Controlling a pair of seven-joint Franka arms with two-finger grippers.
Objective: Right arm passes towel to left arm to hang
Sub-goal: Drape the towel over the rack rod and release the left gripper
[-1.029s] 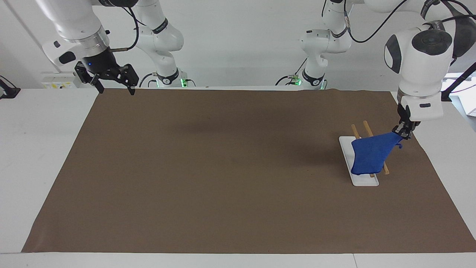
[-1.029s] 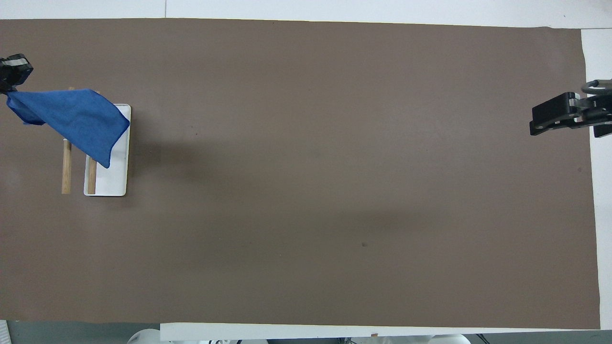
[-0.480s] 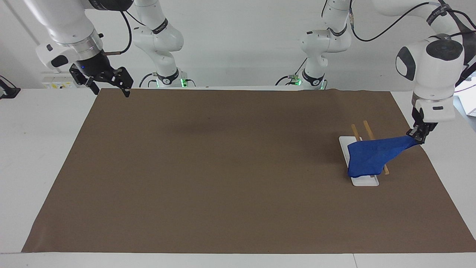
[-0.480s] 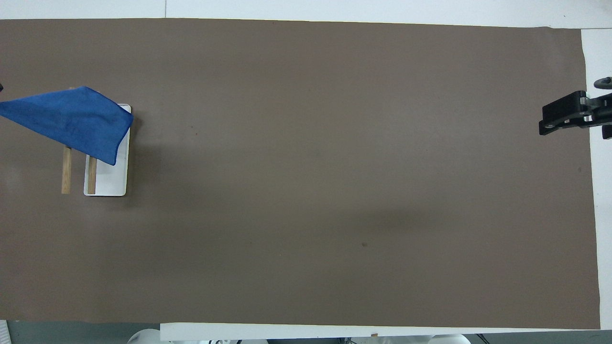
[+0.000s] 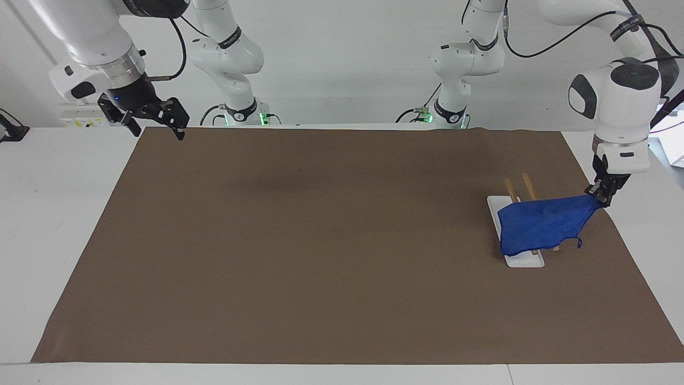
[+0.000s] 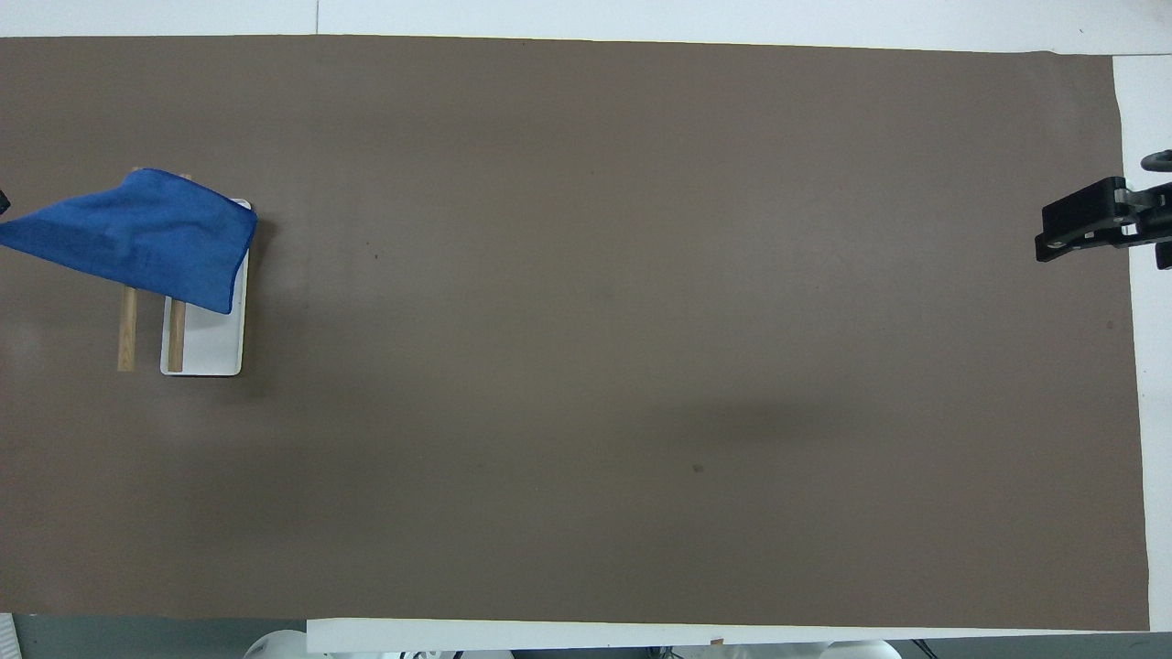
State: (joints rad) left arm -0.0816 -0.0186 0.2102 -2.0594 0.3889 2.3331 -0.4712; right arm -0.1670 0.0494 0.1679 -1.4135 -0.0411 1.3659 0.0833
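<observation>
now our left gripper [image 5: 599, 195] pinches a corner of the towel [image 5: 539, 227], which drapes over the wooden rack [image 5: 526, 184] on the brown mat [image 5: 320, 240]; letting go off-centre could let it slide off; our right gripper [image 5: 155, 118] waits, fingers apart; no writing shows

White jointed arms [image 5: 614, 91], black bands, black cables, green base lights

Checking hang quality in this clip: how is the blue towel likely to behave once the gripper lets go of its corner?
Probably floppy: the towel sags from the left gripper across the wooden rails. Likely light: the rack's white base sits flat. It may slide toward its lower, bulkier end.
</observation>
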